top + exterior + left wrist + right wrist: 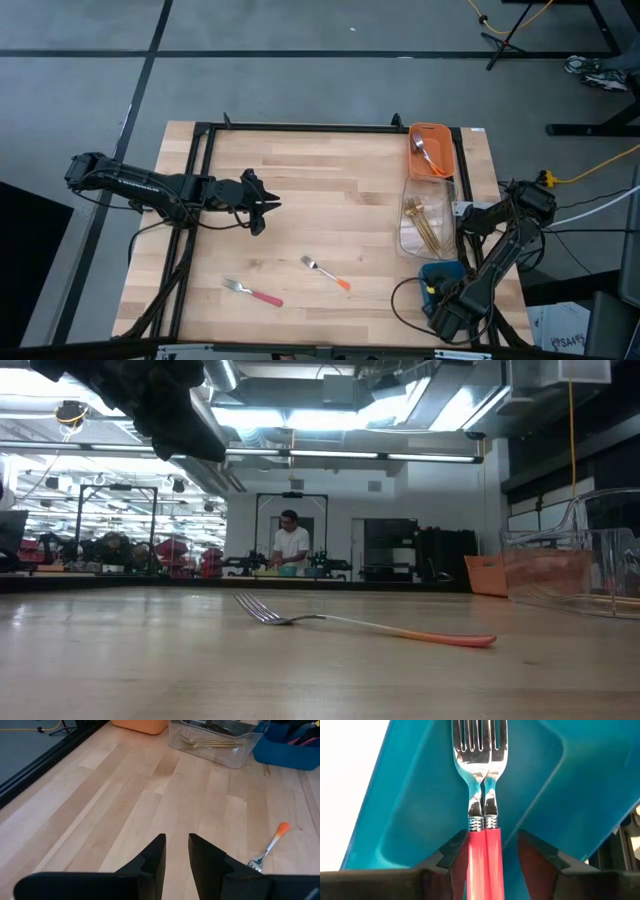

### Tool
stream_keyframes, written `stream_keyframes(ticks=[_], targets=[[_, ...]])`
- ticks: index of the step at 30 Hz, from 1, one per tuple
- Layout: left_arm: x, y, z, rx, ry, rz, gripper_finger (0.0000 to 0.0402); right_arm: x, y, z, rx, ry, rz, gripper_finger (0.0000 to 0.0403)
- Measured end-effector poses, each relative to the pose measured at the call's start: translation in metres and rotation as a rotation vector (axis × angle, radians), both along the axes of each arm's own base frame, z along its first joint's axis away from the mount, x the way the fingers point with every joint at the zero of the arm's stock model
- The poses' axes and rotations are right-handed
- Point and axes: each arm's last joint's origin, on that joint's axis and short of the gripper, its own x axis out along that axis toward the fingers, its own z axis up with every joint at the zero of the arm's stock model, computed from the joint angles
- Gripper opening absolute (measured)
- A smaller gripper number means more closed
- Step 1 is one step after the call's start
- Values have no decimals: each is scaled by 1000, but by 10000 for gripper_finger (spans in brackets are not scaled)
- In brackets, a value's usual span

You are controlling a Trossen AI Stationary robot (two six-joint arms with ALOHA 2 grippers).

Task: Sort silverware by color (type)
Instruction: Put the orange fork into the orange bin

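2 red-handled forks [482, 795] between right tool [495, 852] fingers, blue bin [410, 810]

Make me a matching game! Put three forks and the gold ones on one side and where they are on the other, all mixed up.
Things:
1. red-handled forks
2. gold forks
3. orange-handled fork
4. pink-handled fork

Places:
A. in the clear bin
B. on the bare table, nearest the left arm's side
C. in the blue bin
D. on the bare table, nearer the bins

Pairs: 1-C, 2-A, 3-D, 4-B
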Motion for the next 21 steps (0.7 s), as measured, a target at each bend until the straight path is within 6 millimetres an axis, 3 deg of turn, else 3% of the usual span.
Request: stream_keyframes(ticks=[9,21], targets=[[0,0,0,0,0,-1,77,1,2,24,-40,28,18,152],[0,0,0,0,0,-1,77,11,13,77,-29,-75,63,152]])
